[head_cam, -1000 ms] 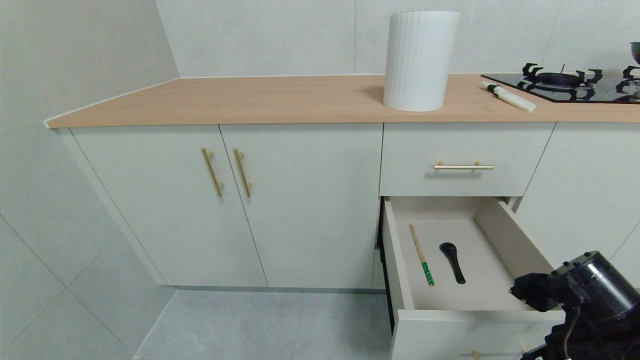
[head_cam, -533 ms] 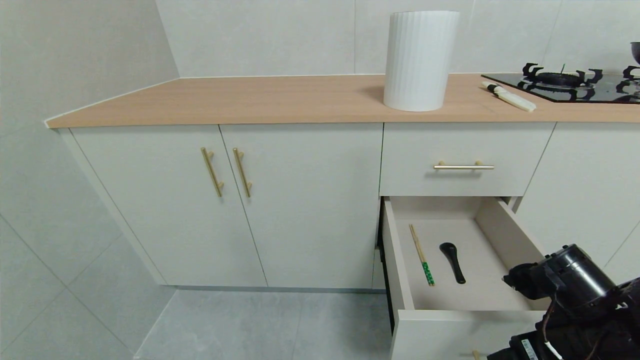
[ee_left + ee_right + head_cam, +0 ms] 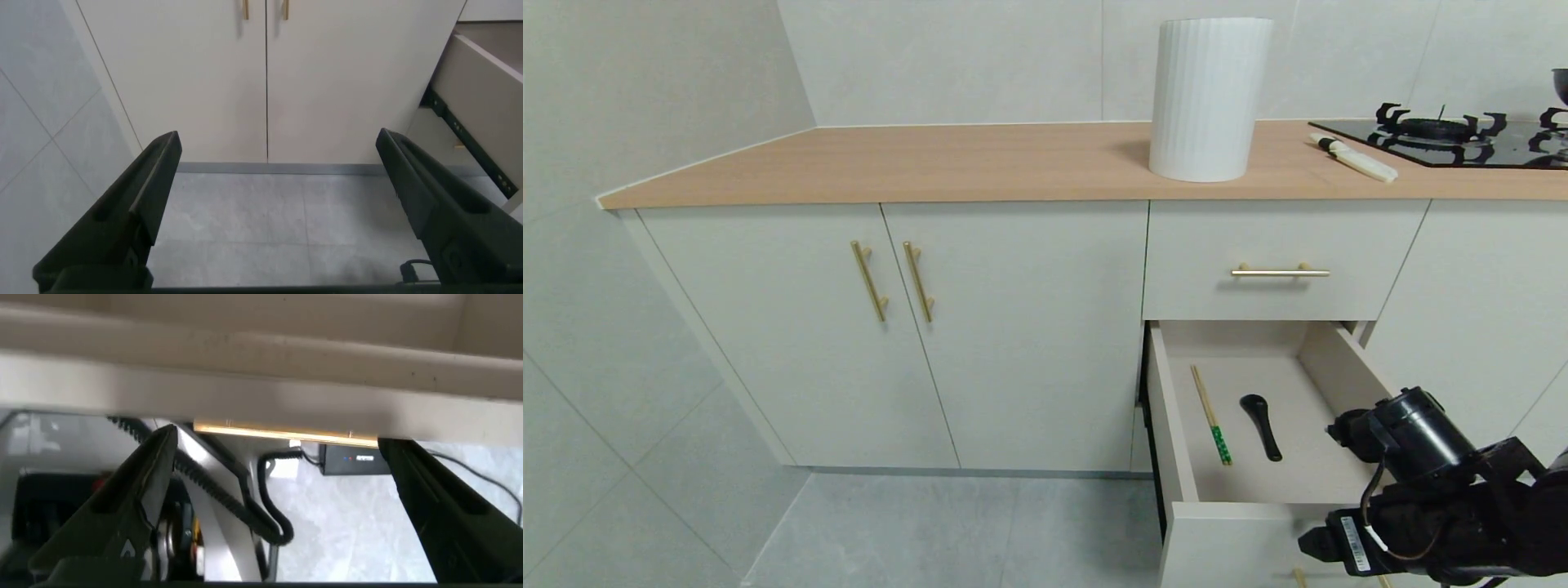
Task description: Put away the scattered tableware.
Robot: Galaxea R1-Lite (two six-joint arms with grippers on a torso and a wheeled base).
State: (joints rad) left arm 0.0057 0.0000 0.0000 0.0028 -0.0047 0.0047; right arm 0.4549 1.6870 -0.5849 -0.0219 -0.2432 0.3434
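The left gripper (image 3: 278,149) hangs low over the grey floor tiles (image 3: 270,220) in front of the pale double-door cabinet with gold bar handles (image 3: 890,282), its fingers spread wide and holding nothing; above that cabinet runs the light wooden countertop (image 3: 931,163), and towards its right stands a tall white ribbed cylindrical container (image 3: 1209,98); below the container is a closed pale drawer with a horizontal gold handle (image 3: 1278,272), and under it the pale lower drawer (image 3: 1172,425) stands pulled out; inside, on the left, lies a pair of wooden chopsticks with green ends (image 3: 1211,416), and just beside them to the right, apart from them, a black spoon (image 3: 1260,425), bowl end far; the right gripper (image 3: 278,498) sits low at the near front of this open drawer, fingers wide apart and empty, with the front's gold handle (image 3: 286,433) seen across the gap beyond them; farther right on the countertop a cream stick-shaped item with a black band (image 3: 1352,157) lies just beside the black gas hob (image 3: 1445,139).
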